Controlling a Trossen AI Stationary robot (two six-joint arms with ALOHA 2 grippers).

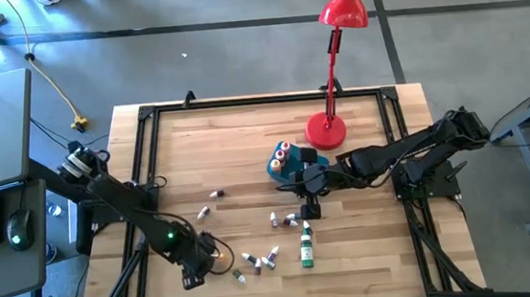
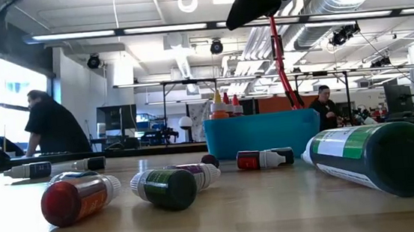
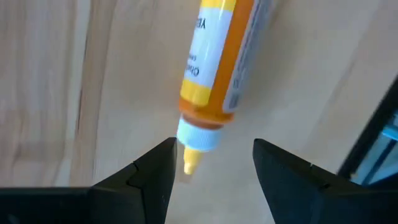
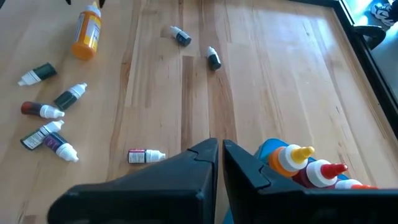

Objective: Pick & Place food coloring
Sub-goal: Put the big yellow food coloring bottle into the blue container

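An orange-yellow dropper bottle (image 3: 217, 68) lies on its side on the wooden table, near the front left; it also shows in the right wrist view (image 4: 87, 31). My left gripper (image 1: 199, 270) is open, with a finger on either side of the bottle's cap. Several small food coloring bottles (image 1: 271, 221) lie scattered on the table, and a larger green one (image 1: 306, 251) lies among them. My right gripper (image 4: 220, 155) is shut and empty, above the table beside the teal tub (image 1: 281, 166). The tub holds bottles with orange and red caps (image 4: 305, 165). My left gripper stands open around the orange-yellow bottle's cap end (image 3: 198, 138), coming along the bottle from beyond the cap. One finger (image 3: 163, 163) is right beside the white collar. I cannot tell whether it touches. The bottle lies flat on the table.
A red desk lamp (image 1: 326, 129) stands on the table just behind the tub. A black frame (image 1: 242, 102) runs around the table top. There is bare wood at the far left of the table. People show in the room beyond the table (image 2: 54, 125).
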